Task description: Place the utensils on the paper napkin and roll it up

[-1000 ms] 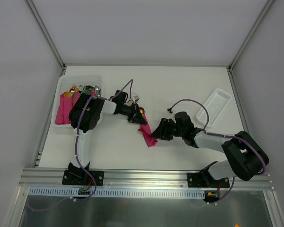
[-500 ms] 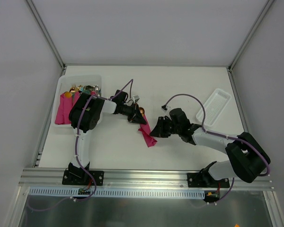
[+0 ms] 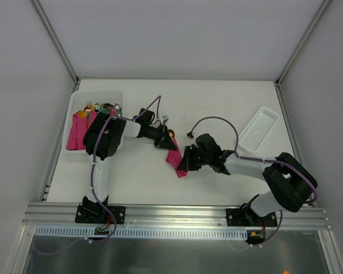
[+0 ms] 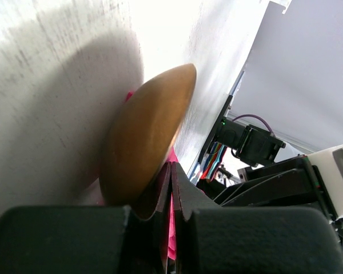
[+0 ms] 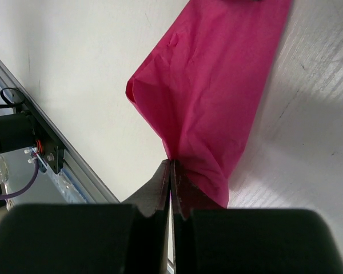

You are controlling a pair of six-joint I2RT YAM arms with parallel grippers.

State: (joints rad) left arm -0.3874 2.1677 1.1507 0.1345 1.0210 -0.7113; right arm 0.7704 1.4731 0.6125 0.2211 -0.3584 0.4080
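Pinching hard now – the right hand [image 5: 171, 166] has its two fingers pressed flat together on a fold of the pink napkin [image 5: 217, 85], and the paper bunches into creases right at the tips. The napkin lies near the middle of the white counter [image 3: 217, 97] as a long, narrow, crumpled strip running diagonally between the two hands. At its far end the left hand [image 4: 171, 171] is closed just as tightly, a sliver of pink paper caught between its fingers. Right beside those fingers, the round bowl of the gold spoon [image 4: 148, 134] sticks out, tilted on edge against the counter; its handle is hidden, so how far it runs inside the paper cannot be told.

From above, both arms reach inward and meet at the strip – the left from the left side, the right from the right side.

Over in the far left corner sits a clear bin [image 3: 77, 98] holding pink bundles [image 3: 76, 132] and mixed cutlery tips. A white tray [image 3: 258, 128] lies at an angle by the right edge, well apart from the hands.
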